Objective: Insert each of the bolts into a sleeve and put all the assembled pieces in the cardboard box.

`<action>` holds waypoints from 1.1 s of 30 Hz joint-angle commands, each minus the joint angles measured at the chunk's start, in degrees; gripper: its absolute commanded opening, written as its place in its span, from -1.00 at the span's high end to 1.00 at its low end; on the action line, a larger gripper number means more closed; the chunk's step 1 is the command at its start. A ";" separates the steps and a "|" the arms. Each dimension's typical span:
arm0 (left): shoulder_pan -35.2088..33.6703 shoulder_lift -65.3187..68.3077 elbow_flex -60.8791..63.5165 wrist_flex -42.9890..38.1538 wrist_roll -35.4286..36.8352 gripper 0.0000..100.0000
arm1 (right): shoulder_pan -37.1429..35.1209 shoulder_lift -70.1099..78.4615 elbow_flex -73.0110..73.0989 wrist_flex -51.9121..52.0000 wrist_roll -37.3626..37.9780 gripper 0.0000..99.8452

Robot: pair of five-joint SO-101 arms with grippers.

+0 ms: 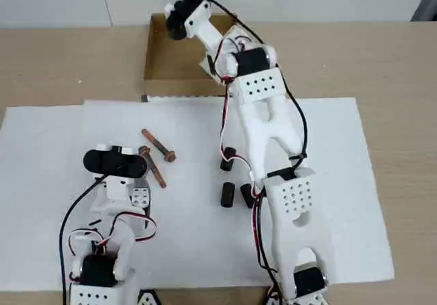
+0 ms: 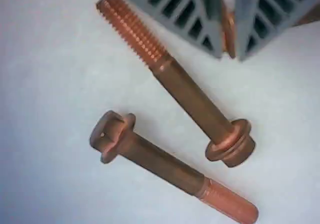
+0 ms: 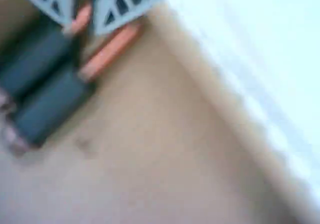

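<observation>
in the left gripper (image 2: 228, 53), a half-hidden bolt (image 2: 229, 28)

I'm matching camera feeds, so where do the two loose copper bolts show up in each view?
High view: loose bolts on the white paper, left of centre.
Left wrist view: both bolts lie side by side, heads opposite.
Right wrist view: faces the cardboard box floor instead.
Shared landmark: the white paper beneath them.

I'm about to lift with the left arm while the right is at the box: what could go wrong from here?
The left gripper has a thin-looking hold on its bolt, which may slip. Two loose bolts lie right beside it and could get nudged. The right arm stretches close past the sleeves; pulling back might scatter them.
</observation>
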 commanded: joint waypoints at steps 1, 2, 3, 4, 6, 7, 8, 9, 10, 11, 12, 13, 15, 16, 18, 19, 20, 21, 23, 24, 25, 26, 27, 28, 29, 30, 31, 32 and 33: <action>-0.26 -0.62 -0.31 0.09 0.09 0.99 | -0.31 -4.62 -6.77 8.04 -1.14 0.99; -0.26 -0.62 -0.31 0.09 0.09 0.99 | -0.31 -4.62 -8.44 10.07 -2.81 0.99; -0.26 -0.62 -0.31 0.09 0.09 0.99 | -0.31 -4.62 -10.11 12.26 -4.57 0.99; -0.26 -0.62 -0.31 0.09 0.09 0.99 | -0.31 -4.62 -11.87 14.55 -5.89 0.99; -0.26 -0.62 -0.31 0.09 0.09 0.99 | -0.31 -4.62 -14.86 19.74 -7.82 0.99; -0.26 -0.62 -0.31 0.09 0.09 0.99 | -0.31 -4.62 -16.18 22.11 -8.97 0.99; -0.26 -0.62 -0.31 0.09 0.09 0.99 | -0.31 -4.62 -17.14 22.90 -10.02 0.99; -0.26 -0.62 -0.31 0.09 0.09 0.99 | -0.22 -4.70 -17.76 22.99 -11.60 0.99; -0.26 -0.62 -0.31 0.09 0.09 0.99 | -0.13 -4.79 -18.37 23.16 -13.01 0.99; -0.26 -0.62 -0.31 0.09 0.09 0.99 | -0.13 -4.88 -18.55 23.52 -14.07 0.99; -0.26 -0.62 -0.31 0.09 0.09 0.99 | -0.22 -5.67 -18.20 23.69 -15.12 0.99; -0.26 -0.62 -0.31 0.09 0.09 0.99 | -0.40 -7.08 -17.67 23.78 -16.09 0.99; -0.26 -0.62 -0.31 0.09 0.09 0.99 | -1.01 -11.03 -14.42 23.96 -17.41 0.99; -0.26 -0.62 -0.31 0.09 0.09 0.99 | -1.27 -13.41 -11.60 23.96 -18.11 0.99; -0.26 -0.62 -0.31 0.09 0.09 0.99 | -1.54 -18.86 -4.04 23.96 -20.13 0.99; -0.26 -0.62 -0.31 0.09 0.09 0.99 | -1.63 -22.02 0.26 23.87 -21.45 0.99; -0.26 -0.62 -0.31 0.09 0.09 0.99 | -1.98 -25.27 4.48 23.78 -22.77 0.99; -0.26 -0.62 -0.31 0.09 0.09 0.99 | -2.15 -28.70 8.53 23.78 -24.09 0.99; -0.26 -0.62 -0.31 0.09 0.09 0.99 | -2.51 -34.95 17.05 23.60 -26.29 0.99; -0.26 -0.62 -0.31 0.09 0.09 0.99 | -2.95 -37.85 21.19 23.52 -27.08 0.99; -0.26 -0.62 -0.31 0.09 0.09 0.99 | -3.38 -40.57 24.97 23.52 -27.69 0.99; -0.26 -0.62 -0.31 0.09 0.09 0.99 | -3.74 -43.12 28.48 23.52 -28.13 0.99; -0.26 -0.62 -0.31 0.09 0.09 0.99 | -4.00 -45.58 31.74 23.52 -28.57 0.99; -0.26 -0.62 -0.31 0.09 0.09 0.99 | -4.00 -47.69 34.55 23.52 -29.10 0.99; -0.26 -0.62 -0.31 0.09 0.09 0.99 | -4.09 -49.71 37.36 23.52 -29.89 0.99; -0.26 -0.62 -0.31 0.09 0.09 0.99 | -4.09 -51.47 39.91 23.52 -30.68 0.99; -0.26 -0.62 -0.31 0.09 0.09 0.99 | -3.91 -53.14 42.55 23.52 -31.65 0.99; -0.26 -0.62 -0.31 0.09 0.09 0.99 | -3.91 -54.73 45.27 23.52 -32.70 0.99; -0.26 -0.62 -0.31 0.09 0.09 0.99 | -3.91 -56.31 48.35 23.52 -33.76 0.99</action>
